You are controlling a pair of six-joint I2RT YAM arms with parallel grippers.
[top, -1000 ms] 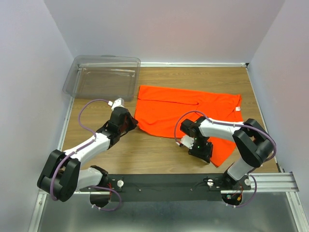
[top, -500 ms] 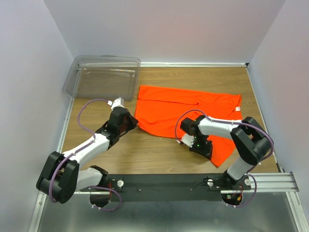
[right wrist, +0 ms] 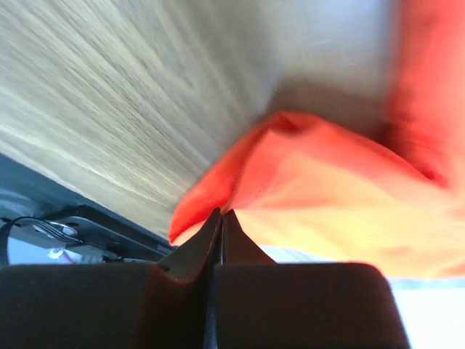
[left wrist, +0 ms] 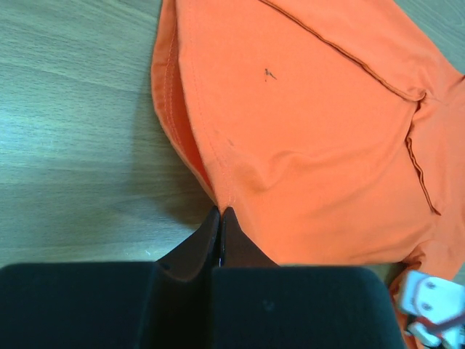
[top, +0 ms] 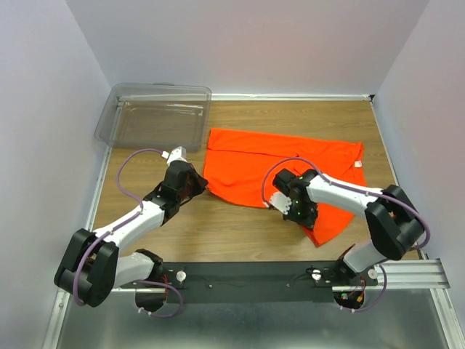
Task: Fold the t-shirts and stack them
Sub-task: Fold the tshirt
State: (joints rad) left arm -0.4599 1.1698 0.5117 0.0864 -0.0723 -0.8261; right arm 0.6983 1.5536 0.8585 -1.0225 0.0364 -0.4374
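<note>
T-shirt (top: 247,163) outside clear bin (top: 156,120)

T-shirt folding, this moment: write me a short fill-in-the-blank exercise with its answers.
1. The t-shirt spread on the table is ___ in colour.
2. The left arm and the right arm each have their jaws ___ on the t-shirt's edge.
3. The clear plastic bin sits at the table's far ___ corner.

Missing words: orange; shut; left.
</note>
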